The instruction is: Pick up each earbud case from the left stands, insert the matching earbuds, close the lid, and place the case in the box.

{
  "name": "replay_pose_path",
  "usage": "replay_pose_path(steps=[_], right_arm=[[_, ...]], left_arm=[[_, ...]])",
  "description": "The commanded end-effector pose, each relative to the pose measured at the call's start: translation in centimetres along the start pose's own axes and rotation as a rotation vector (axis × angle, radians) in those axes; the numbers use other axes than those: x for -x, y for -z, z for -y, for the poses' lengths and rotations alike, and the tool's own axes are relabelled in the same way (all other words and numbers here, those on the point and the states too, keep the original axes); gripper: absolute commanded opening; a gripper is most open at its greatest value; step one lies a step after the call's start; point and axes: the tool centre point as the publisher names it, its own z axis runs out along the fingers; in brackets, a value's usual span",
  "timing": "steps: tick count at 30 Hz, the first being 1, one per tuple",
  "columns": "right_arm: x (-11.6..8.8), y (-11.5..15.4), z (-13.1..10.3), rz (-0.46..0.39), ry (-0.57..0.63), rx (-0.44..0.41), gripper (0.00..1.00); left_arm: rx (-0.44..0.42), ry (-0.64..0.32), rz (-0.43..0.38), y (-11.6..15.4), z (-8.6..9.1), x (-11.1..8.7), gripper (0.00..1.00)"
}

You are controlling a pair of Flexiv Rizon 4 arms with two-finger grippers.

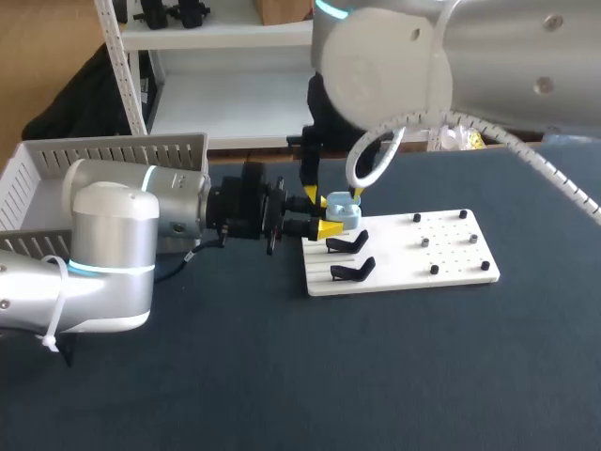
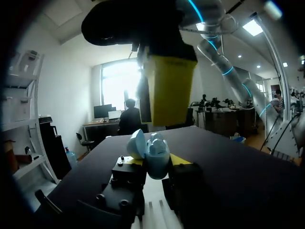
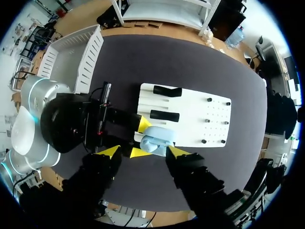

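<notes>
Head view shows the left claw (image 1: 326,216) reaching in level from the side, its yellow tips pressed on two opposite sides of the pale blue earbud case (image 1: 342,210). It holds the case just above the far left corner of the white board (image 1: 451,263), beside the two black stands (image 1: 349,257). The right claw (image 1: 332,194) hangs straight over the case, fingers pointing down and spread, with nothing seen between them.

From the left wrist, the case sits upright between that claw's tips with the lid (image 2: 137,143) swung up on one side. Pale rounded shapes lie in the open body, perhaps earbuds, though I cannot be sure.

From the right wrist, the case lies ahead of the spread fingers, nearer one tip than the other. Its long axis runs roughly along the line between them, crosswise to the left claw's grip. The right arm is plainly the nearer free one, so any move on the lid would be a short drop from above. The white box (image 1: 103,155) waits behind the left arm.
</notes>
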Motion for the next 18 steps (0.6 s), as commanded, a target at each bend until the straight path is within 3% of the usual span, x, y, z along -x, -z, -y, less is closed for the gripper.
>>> replay_pose_path(steps=[1, 11, 18], right_arm=[[0.2, 1.5, 1.6, 0.031, -0.056, 0.003, 1.0], [4.5, -0.4, 6.6, 0.05, -0.293, -0.043, 1.0], [4.3, -2.3, 8.3, 0.009, -0.334, -0.043, 1.0]], left_arm=[[0.001, -0.001, 0.003, 0.0, 0.0, -0.1, 0.0], [0.001, -0.001, 0.003, 0.0, 0.0, -0.1, 0.0], [0.001, -0.001, 0.003, 0.0, 0.0, -0.1, 0.0]])
